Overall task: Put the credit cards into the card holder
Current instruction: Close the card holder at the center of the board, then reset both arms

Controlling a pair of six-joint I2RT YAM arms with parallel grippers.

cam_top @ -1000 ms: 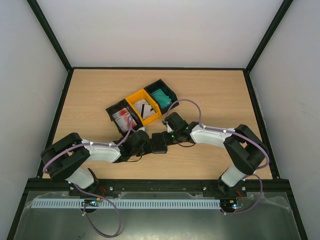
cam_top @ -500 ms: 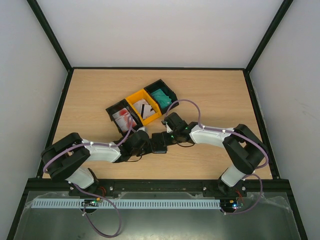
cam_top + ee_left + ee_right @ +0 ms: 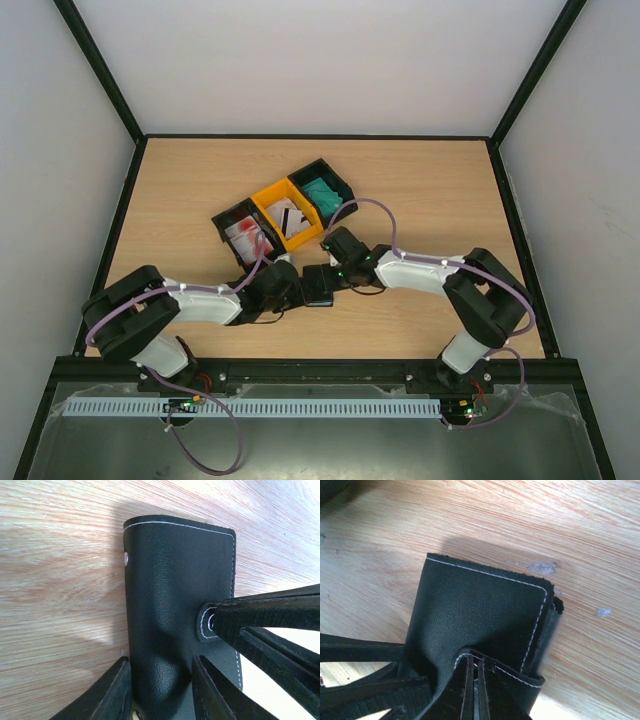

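Black leather card holder lies on the wooden table just in front of the bins holding the credit cards, one end clasped between the left gripper fingers, while the right gripper, jaws pressed together, pinches its closure tab.

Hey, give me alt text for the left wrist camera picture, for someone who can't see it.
A black card holder lies folded on the wooden table, the left gripper clamped across its near end. The right gripper reaches in from the right, pinched shut on the holder's closure tab.
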